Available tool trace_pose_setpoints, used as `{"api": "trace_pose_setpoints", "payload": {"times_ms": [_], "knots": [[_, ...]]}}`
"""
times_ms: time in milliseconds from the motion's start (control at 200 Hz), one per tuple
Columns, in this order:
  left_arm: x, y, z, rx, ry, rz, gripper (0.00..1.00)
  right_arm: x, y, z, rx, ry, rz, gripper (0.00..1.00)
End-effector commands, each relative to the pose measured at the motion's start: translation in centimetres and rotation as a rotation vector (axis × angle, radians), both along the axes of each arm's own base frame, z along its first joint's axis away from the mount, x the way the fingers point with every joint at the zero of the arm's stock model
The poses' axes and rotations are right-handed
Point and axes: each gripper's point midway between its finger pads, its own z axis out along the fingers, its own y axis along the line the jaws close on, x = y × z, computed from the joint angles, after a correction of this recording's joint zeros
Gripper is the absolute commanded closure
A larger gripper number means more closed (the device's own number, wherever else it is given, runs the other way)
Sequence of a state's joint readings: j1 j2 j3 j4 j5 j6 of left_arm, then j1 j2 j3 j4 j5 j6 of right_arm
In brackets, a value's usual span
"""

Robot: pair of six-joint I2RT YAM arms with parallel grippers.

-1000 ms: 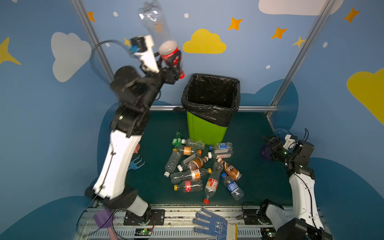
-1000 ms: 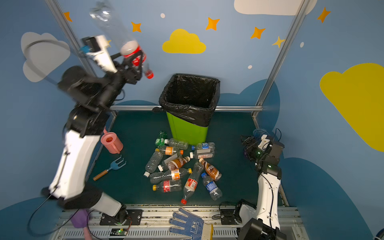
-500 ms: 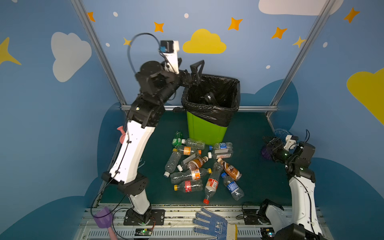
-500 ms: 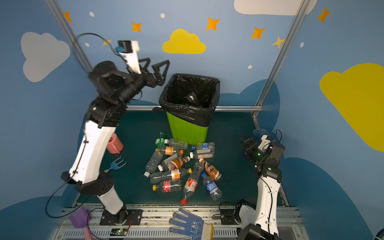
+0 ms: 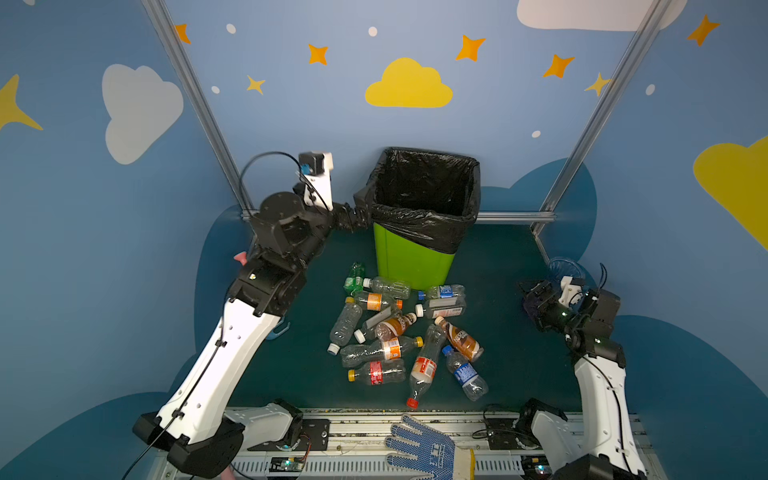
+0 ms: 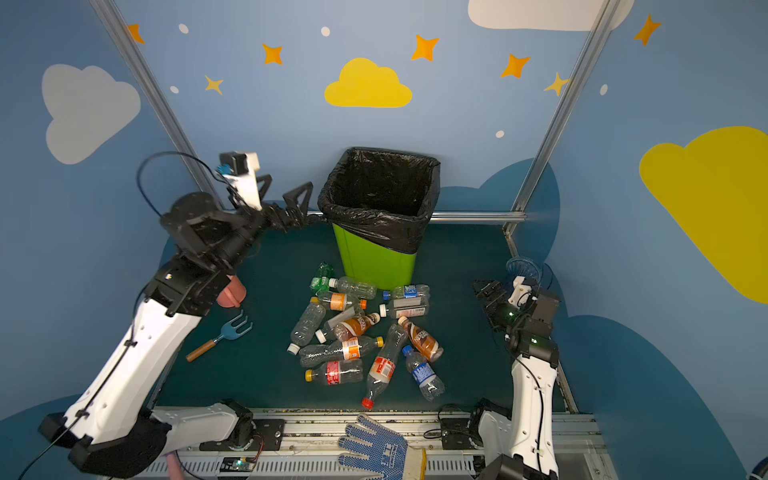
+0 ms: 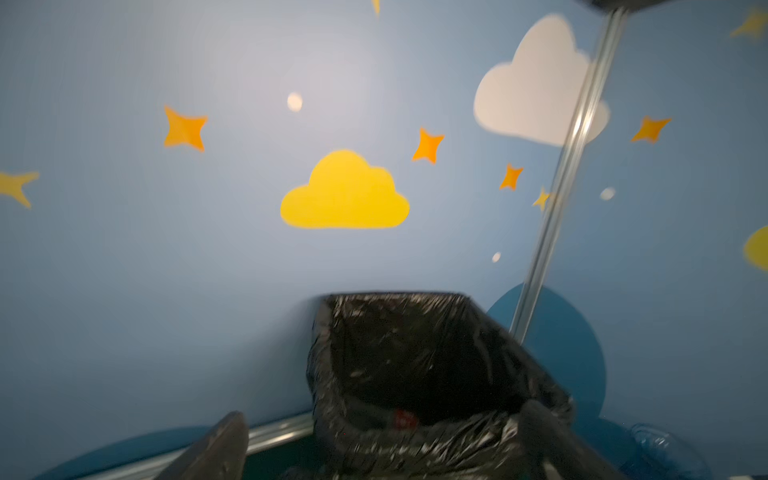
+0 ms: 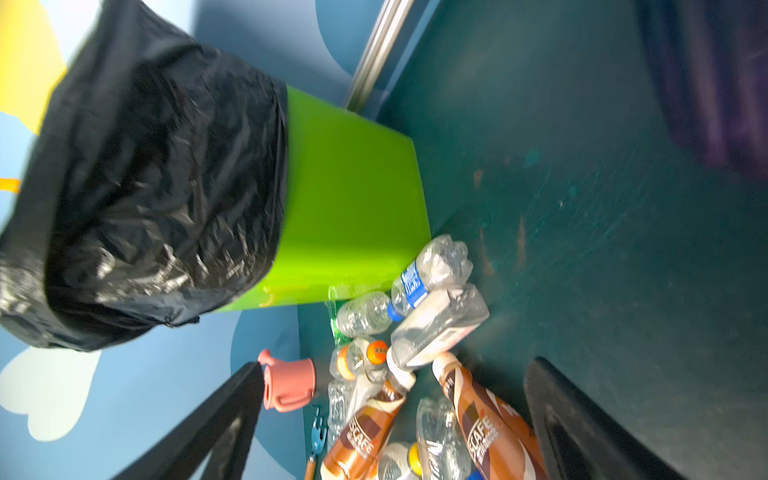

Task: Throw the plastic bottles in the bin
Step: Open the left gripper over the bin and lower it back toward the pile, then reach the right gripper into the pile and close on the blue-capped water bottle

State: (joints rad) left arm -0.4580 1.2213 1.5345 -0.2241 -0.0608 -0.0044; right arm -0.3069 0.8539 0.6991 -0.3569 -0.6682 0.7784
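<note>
Left gripper (image 6: 284, 192), jaws wide and empty, at bin's (image 6: 376, 262) 9 o'clock. Left wrist view alone shows blurred red patch (image 7: 404, 419) inside. Right gripper (image 8: 395, 370) spread, empty, facing plastic bottles (image 8: 436, 324).

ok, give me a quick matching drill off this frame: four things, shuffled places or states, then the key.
1. bin
2. left gripper
3. blue hand fork
4. dotted glove

a. open, empty, near the bin's rim
b. on the front rail
c. back of the mat, black liner over its rim
d. lying on the mat, left of the bottle pile

Pairs: 1-c, 2-a, 3-d, 4-b
</note>
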Motion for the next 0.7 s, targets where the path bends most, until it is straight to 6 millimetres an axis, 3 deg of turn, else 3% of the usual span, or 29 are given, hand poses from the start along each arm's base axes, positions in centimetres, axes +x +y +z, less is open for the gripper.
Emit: {"api": "trace_pose_setpoints", "payload": {"times_ms": [0,115,315,511,691], "knots": [[-1.6,3.5,-1.5,-0.04,0.012,0.111,0.0,-0.5,1.5,-1.3,-0.01,0.047,0.037,0.04],[-2.0,5.3,-7.9,-0.047,0.153,0.161,0.0,-0.8,3.5,-2.1,-0.022,0.083,0.087,0.06],[-3.8,7.7,-15.7,-0.075,0.296,0.237,0.0,-2.9,6.2,-4.8,-0.078,0.198,0.172,0.12],[-5.7,9.1,-19.7,-0.108,0.368,0.276,0.0,-7.6,7.8,-9.4,-0.223,0.359,0.28,0.15],[-6.8,9.8,-21.4,-0.14,0.397,0.296,0.0,-10.9,8.6,-11.9,-0.26,0.408,0.318,0.19]]}}
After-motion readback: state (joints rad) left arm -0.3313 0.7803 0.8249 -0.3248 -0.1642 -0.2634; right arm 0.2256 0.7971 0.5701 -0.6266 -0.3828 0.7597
